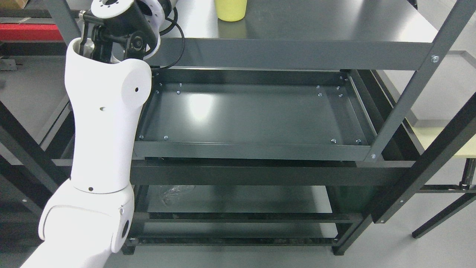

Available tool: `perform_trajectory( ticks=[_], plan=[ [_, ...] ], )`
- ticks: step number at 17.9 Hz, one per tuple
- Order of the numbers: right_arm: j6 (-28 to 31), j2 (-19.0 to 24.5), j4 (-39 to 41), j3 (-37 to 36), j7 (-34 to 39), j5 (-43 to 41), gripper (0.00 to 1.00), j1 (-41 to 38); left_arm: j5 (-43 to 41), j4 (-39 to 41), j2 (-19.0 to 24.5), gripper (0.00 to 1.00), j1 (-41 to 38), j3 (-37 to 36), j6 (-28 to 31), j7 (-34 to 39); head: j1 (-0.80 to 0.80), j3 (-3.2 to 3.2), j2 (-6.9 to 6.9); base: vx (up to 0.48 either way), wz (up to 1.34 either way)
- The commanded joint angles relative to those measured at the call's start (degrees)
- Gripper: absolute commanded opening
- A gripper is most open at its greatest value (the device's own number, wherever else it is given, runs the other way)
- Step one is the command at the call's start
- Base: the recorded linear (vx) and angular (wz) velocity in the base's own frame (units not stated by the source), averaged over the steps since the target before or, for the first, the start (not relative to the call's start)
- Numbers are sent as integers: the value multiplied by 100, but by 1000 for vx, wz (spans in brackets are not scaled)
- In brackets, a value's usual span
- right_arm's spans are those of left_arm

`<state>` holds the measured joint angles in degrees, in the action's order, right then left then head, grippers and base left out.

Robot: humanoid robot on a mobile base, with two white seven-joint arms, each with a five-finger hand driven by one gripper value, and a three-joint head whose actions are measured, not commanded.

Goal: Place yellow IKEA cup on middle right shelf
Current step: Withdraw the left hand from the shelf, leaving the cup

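Left hand (156,9) mostly cropped, grip unclear; yellow cup (230,10) stands on top shelf (334,26).

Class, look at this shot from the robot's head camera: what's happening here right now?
A humanoid robot faces a dark metal shelf unit. Its left arm reaches up from the lower left toward the top shelf, with the hand out of view past the top edge. A yellow cup stands on the top shelf, apart from the arm. The middle shelf below holds nothing yet, so the cup has not been placed there. The right arm is not in view.
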<state>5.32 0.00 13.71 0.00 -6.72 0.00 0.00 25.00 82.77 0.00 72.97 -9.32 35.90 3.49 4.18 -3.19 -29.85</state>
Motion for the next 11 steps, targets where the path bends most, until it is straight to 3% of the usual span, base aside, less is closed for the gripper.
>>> perform_trajectory(
  ticks=[1, 5, 9, 11],
  plan=[
    [4, -100, 0, 97, 4, -141, 99, -79, 5, 775, 100, 99, 51, 167, 66, -391, 0, 0, 0, 0, 0],
    [4, -100, 0, 97, 4, -141, 99, -79, 398, 907, 100, 99, 51, 193, 716, -867, 0, 0, 0, 0, 0],
    [4, -100, 0, 97, 4, -141, 99, -79, 1628, 1170, 100, 98, 33, 27, 1006, -902, 0, 0, 1, 0, 0],
    [4, -100, 0, 97, 4, -141, 99, -79, 2260, 1311, 100, 98, -46, -113, 1147, -1382, 0, 0, 1, 0, 0]
  ],
)
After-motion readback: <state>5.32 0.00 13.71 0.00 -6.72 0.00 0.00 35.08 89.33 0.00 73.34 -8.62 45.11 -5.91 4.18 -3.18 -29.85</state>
